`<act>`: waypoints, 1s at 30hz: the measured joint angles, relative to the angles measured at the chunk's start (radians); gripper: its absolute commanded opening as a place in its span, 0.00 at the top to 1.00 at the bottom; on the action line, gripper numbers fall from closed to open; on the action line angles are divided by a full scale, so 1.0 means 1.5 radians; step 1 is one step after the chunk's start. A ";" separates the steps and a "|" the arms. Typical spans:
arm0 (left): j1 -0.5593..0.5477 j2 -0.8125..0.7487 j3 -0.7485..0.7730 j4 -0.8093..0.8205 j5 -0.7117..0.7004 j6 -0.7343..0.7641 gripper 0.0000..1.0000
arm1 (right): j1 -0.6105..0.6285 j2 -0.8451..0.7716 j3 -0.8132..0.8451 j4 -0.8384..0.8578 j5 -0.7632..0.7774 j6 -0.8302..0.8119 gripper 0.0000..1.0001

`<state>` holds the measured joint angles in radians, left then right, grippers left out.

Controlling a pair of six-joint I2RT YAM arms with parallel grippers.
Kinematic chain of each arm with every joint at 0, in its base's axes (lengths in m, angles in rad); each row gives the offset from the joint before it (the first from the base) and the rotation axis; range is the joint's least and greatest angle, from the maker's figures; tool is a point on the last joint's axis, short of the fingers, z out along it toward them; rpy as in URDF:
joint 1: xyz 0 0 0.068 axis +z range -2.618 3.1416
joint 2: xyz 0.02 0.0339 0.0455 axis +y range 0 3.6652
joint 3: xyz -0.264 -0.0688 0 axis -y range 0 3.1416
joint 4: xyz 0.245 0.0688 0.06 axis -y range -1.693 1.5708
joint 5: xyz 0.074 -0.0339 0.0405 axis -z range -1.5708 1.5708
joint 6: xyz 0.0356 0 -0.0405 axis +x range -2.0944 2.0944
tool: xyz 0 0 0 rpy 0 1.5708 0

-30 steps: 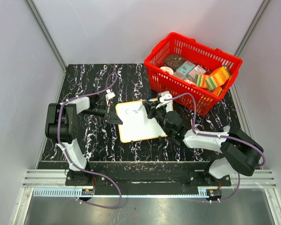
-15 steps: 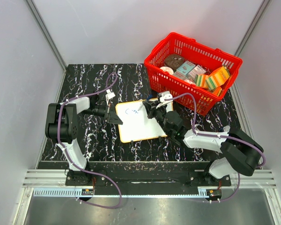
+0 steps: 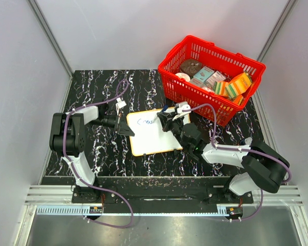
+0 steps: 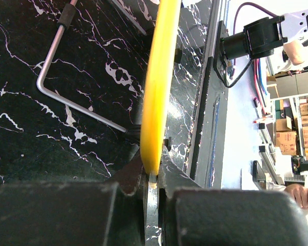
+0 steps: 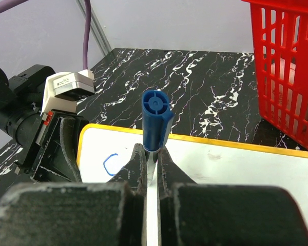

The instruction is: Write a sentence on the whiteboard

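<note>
While the basket (image 3: 208,104) holds boxes (image 3: 239,82), the left gripper (image 4: 151,173) clamps the whiteboard (image 3: 151,136), lengthwise left-to-right, and the right gripper (image 5: 152,158) pinches a marker (image 5: 155,120).

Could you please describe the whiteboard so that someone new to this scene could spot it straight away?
On the black marbled table, look left of the red basket. The whiteboard stands there, the left gripper clamping its edge. It is the only white, yellow-rimmed rectangle, with a few blue marks.
</note>
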<state>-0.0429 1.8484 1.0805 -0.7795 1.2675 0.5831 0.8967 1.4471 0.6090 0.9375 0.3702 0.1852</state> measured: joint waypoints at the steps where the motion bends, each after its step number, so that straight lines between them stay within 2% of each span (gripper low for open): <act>1: 0.000 0.000 0.000 0.000 0.000 0.000 1.00 | 0.000 -0.001 -0.002 0.001 -0.002 0.001 1.00; 30: 0.000 0.000 0.000 0.000 0.000 0.000 1.00 | 0.000 -0.001 -0.003 0.012 0.008 -0.005 1.00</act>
<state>-0.0429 1.8488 1.0805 -0.7799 1.2675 0.5831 0.8967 1.4464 0.6041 0.9562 0.3817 0.1772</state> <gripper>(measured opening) 0.079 0.045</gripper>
